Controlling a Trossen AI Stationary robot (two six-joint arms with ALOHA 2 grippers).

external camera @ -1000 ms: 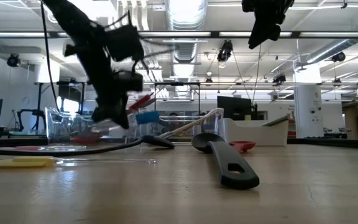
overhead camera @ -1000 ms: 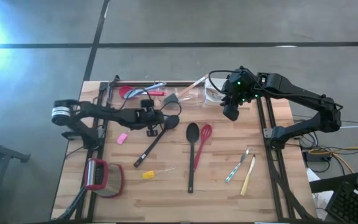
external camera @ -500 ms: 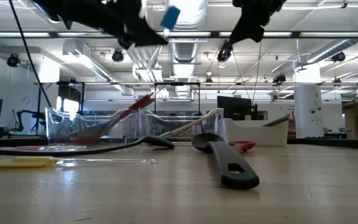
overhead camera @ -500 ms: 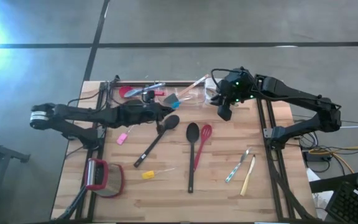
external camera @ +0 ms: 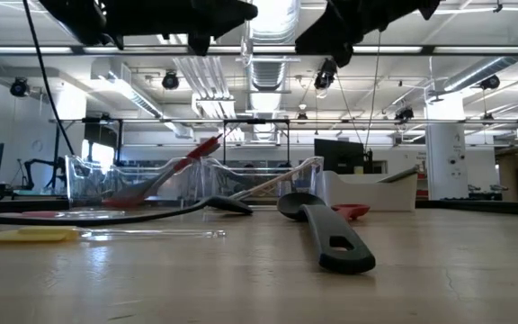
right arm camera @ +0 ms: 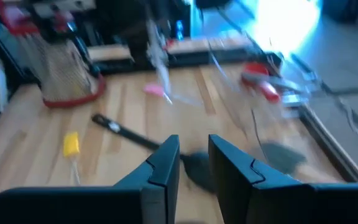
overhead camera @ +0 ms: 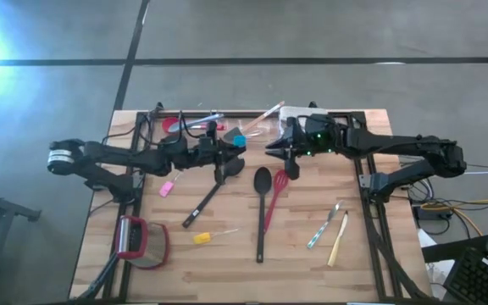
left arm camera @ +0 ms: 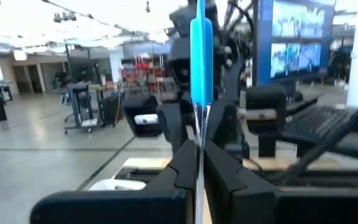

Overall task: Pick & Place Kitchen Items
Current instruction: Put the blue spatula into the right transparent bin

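Observation:
My left gripper (overhead camera: 230, 149) hangs high over the table's far middle, shut on a small utensil with a blue head (left arm camera: 201, 56) and a thin clear stem; the blue head also shows in the high view (overhead camera: 239, 140). My right gripper (overhead camera: 278, 154) is open and empty just to its right, above a black spoon (overhead camera: 261, 203) and a red slotted spoon that lie flat on the table. A second black spoon (overhead camera: 214, 188) lies under the left gripper. In the right wrist view the right gripper (right arm camera: 194, 163) looks down on the wood. My left gripper pinches the clear stem (left arm camera: 199, 127) of the blue utensil between its two fingers (left arm camera: 182, 165). The stem runs across the fingers and stands roughly upright, with the blue head above them. The utensil is lifted clear of the table.
A clear tub (overhead camera: 197, 125) with a red spatula and a white tub (overhead camera: 299, 112) stand at the far edge. A pink piece (overhead camera: 166, 188), a yellow piece (overhead camera: 202, 239), a red-framed round object (overhead camera: 134, 241) and cutlery (overhead camera: 330, 229) lie nearer.
My left gripper has risen from near the table, carrying the blue utensil clear of the tabletop, and has gone a little toward the table's right edge. My right gripper has gone toward the table's left edge, closer to my left gripper.

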